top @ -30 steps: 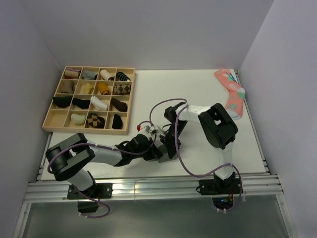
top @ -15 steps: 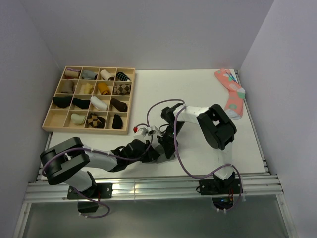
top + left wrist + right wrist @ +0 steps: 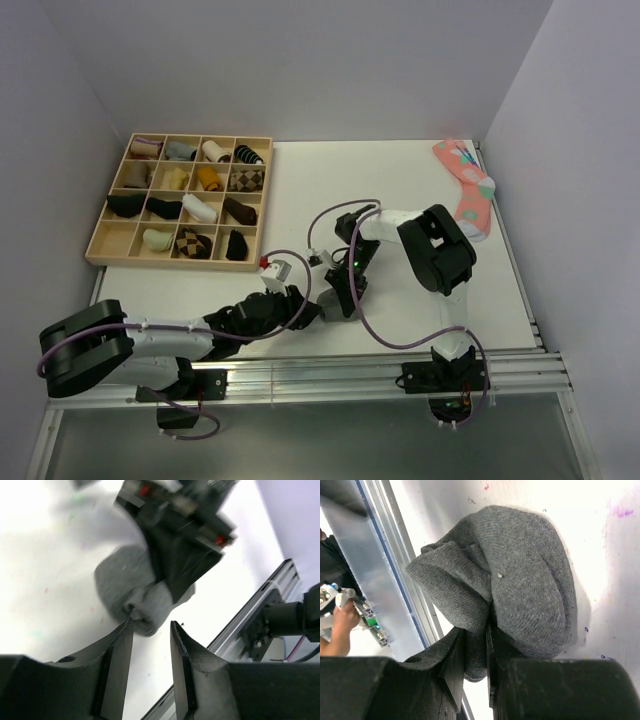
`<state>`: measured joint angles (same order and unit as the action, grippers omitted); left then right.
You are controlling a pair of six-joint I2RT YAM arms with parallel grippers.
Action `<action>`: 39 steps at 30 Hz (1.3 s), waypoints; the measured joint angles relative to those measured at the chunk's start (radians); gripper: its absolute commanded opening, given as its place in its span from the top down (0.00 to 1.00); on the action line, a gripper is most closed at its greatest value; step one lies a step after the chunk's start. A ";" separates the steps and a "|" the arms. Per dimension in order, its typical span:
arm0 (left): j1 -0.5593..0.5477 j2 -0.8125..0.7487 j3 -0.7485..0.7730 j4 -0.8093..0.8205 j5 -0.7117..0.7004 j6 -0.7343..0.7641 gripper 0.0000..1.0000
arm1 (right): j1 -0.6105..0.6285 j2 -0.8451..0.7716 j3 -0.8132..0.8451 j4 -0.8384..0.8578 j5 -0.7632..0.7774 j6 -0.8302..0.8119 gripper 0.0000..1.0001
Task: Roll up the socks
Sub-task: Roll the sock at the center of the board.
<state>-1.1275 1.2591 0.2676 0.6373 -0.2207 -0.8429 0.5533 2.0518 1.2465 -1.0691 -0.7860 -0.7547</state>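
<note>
My right gripper is pinching the socks. Its two fingers stand close together with a fold of the dark grey knit caught between them. The rest of the bundle bulges out past the fingertips as a rounded, partly rolled lump lying on the white tabletop.

My left gripper is spread, its fingers apart with nothing between them. The socks lie just ahead of its fingertips. The near edge of the lump comes close to one fingertip, but I cannot tell whether it touches.

Seen from my left wrist, my right gripper comes down onto the far side of the bundle. The two grippers sit close together, facing each other across the socks, near the tabletop's edge, where a metal rail runs just beside them.
</note>
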 measured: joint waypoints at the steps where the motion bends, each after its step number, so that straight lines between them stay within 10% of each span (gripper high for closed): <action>1: -0.005 -0.013 0.000 0.010 -0.008 0.019 0.59 | 0.000 0.000 0.000 -0.001 0.006 0.010 0.81; 39: -0.061 0.370 0.181 0.143 -0.008 0.300 0.63 | 0.046 0.018 0.032 -0.058 0.080 0.055 0.81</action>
<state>-1.1889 1.6295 0.4488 0.7807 -0.2283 -0.5430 0.5991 2.0693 1.2785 -1.1271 -0.7059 -0.6994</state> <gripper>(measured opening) 0.391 0.250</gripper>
